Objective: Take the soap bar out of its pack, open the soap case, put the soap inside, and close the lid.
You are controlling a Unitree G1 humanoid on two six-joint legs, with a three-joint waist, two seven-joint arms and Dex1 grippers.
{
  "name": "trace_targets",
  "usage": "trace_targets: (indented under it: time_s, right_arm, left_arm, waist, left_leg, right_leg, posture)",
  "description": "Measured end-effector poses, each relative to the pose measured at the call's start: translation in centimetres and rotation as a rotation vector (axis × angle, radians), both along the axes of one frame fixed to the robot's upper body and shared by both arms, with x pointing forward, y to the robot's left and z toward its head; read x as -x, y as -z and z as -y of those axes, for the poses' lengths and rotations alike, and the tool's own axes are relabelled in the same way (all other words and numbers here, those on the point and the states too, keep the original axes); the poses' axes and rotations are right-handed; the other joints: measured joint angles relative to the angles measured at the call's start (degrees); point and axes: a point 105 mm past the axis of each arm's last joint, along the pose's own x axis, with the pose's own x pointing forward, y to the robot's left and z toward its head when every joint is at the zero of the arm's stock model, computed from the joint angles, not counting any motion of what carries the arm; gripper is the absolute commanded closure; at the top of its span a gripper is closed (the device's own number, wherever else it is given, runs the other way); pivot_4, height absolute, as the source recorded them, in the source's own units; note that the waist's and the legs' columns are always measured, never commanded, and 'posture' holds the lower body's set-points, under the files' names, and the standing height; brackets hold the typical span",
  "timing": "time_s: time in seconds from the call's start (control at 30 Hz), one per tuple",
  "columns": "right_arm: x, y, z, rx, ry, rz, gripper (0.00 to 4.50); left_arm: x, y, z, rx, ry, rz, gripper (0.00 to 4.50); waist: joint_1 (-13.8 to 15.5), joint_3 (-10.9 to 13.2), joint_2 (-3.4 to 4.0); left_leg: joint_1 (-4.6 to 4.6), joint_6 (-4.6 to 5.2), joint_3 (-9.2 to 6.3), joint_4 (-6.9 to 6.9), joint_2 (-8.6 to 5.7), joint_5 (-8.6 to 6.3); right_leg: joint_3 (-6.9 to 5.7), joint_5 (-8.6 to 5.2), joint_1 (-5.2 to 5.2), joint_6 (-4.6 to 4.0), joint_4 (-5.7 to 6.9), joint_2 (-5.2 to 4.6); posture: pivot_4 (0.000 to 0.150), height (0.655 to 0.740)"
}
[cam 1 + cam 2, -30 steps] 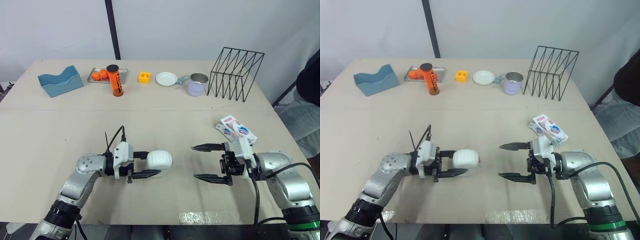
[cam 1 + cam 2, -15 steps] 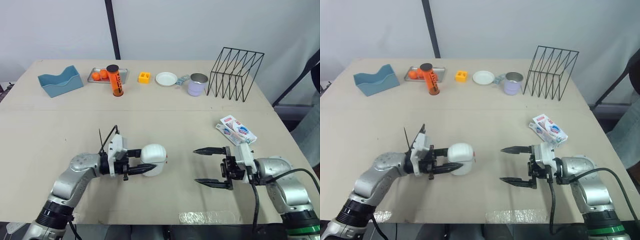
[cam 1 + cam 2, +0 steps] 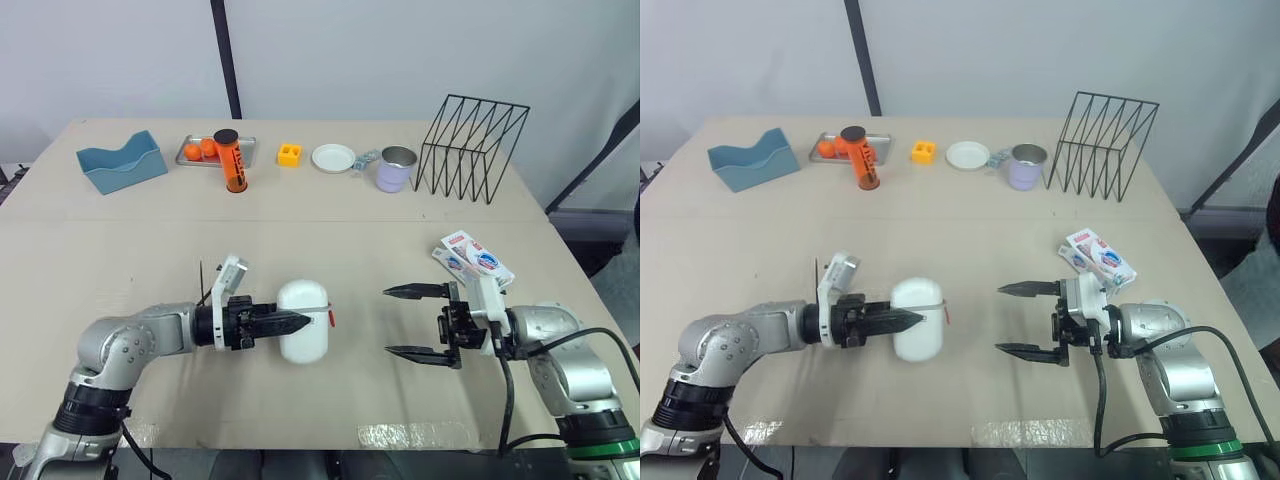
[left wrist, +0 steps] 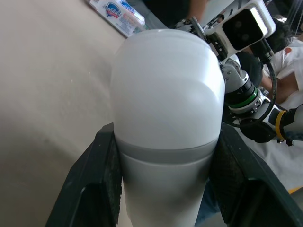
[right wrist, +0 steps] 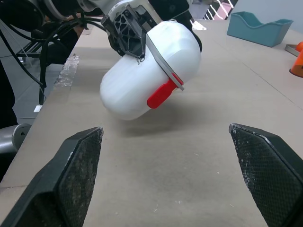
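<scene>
Lower centre, the left gripper (image 3: 290, 323) clamps the white soap case (image 3: 305, 340), its red latch (image 3: 331, 319) facing the empty, wide-spread right gripper (image 3: 387, 321), likely for unlatching.

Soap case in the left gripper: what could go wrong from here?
1. The left gripper pinches the smooth, rounded soap case by its sides, tilted clear of the table. Pressing the red latch could twist the case or make it slip out.
2. The soap pack lies close behind the open right gripper. Swinging back for it could knock it toward the table's edge.
</scene>
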Motion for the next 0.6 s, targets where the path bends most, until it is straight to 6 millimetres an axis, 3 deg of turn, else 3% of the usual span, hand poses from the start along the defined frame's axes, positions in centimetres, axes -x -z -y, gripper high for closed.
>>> trace_targets:
  time_s: [0.3, 0.6]
  right_arm:
    - [0.1, -0.1, -0.3, -0.007, -0.007, -0.001, 0.10]
    - [0.2, 0.0, -0.4, -0.012, -0.007, -0.015, 0.10]
  left_arm:
    - [0.1, 2.0, 0.4, -0.088, 0.012, -0.225, 2.55]
    - [-0.8, 2.7, 0.5, -0.111, -0.031, -0.265, 2.55]
  waist:
    - [0.0, 0.0, 0.00]
    - [0.0, 0.0, 0.00]
  left_leg:
    - [0.01, -0.03, -0.02, 0.01, -0.01, 0.02]
    - [0.05, -0.05, -0.02, 0.00, -0.02, 0.03]
  right_leg:
    - [-0.02, 0.01, 0.01, -0.02, 0.02, 0.00]
    - [-0.01, 0.04, 0.03, -0.07, 0.04, -0.01]
  posture:
    - [0.150, 0.7400]
    - [0.150, 0.7400]
